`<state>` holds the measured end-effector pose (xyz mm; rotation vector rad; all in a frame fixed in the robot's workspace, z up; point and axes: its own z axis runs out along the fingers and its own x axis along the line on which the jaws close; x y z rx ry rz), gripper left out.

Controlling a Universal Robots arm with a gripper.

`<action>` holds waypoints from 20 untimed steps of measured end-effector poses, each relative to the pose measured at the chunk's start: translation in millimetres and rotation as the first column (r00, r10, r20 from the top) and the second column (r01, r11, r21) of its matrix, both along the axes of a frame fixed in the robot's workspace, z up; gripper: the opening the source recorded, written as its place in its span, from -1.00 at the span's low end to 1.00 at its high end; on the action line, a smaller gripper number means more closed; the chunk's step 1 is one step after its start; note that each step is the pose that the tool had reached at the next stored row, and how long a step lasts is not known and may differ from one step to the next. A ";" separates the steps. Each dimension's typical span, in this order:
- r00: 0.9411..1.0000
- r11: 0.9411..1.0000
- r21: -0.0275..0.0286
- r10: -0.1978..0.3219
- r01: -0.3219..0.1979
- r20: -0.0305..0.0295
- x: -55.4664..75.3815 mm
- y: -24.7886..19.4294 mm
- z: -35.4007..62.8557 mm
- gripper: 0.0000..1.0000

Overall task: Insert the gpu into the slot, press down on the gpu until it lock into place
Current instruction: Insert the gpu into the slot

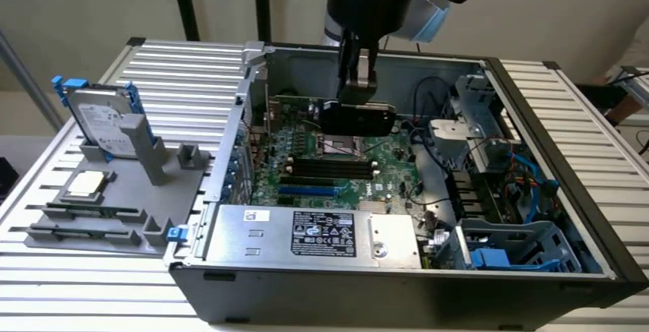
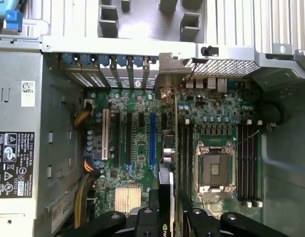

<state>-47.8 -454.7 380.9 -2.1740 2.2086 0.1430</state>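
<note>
My gripper (image 1: 357, 93) hangs over the open computer case (image 1: 568, 218), shut on the gpu (image 1: 357, 118). The gpu is a thin black card held on edge above the green motherboard (image 1: 390, 157), clear of it. In the wrist view my gripper (image 2: 167, 210) clamps the gpu (image 2: 166, 185), which I see edge-on with its metal bracket end pointing toward the case's rear openings. The slot (image 2: 152, 140) is a long bright-blue strip lying just beside the card's line and parallel to it. In the exterior view the slot (image 1: 309, 191) lies nearer the silver power supply than the card does.
A silver labelled power supply (image 1: 315, 233) borders the board near the slot. Black memory slots (image 1: 330, 166) and an open processor socket (image 2: 211, 170) lie on the card's other side. A white slot (image 2: 105, 133) runs parallel. A grey fixture with a hard drive (image 1: 102, 119) sits outside the case.
</note>
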 end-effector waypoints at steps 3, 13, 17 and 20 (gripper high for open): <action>1.000 1.000 0.000 -0.003 0.003 0.000 -1.0 -4.4 -5.5 -0.48; 1.000 1.000 0.000 -0.005 0.005 0.000 -7.8 -6.2 -23.8 -0.48; 1.000 1.000 0.000 -0.005 0.005 0.000 -10.7 -6.3 -30.9 -0.48; 1.000 1.000 0.000 -0.006 0.006 0.000 -12.4 -6.3 -36.4 -0.48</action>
